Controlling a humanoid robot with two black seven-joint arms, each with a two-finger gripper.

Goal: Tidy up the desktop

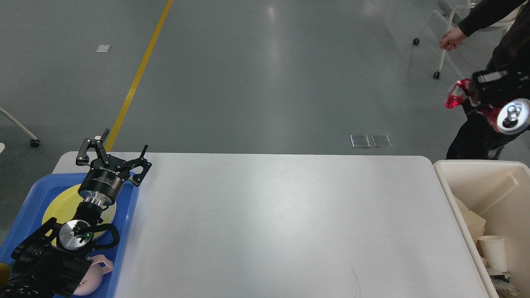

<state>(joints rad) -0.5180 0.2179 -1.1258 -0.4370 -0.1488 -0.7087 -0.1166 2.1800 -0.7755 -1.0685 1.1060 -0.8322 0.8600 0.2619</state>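
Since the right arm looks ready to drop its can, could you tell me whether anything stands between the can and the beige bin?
Nothing visible does. The right gripper holds the can in the air above the far edge of the beige bin, with only open space between them. The bin already holds a paper cup and other trash.

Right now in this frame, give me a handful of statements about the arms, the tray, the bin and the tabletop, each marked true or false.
1. The left gripper is open above the blue tray. True.
2. The right gripper is empty. False: it is shut on a red can, held above the beige bin.
3. A yellow plate lies in the blue tray. True.
4. The yellow plate sits on the bare desktop. False: it is in the tray, left of the open tabletop.
5. The beige bin holds a white paper cup. True.
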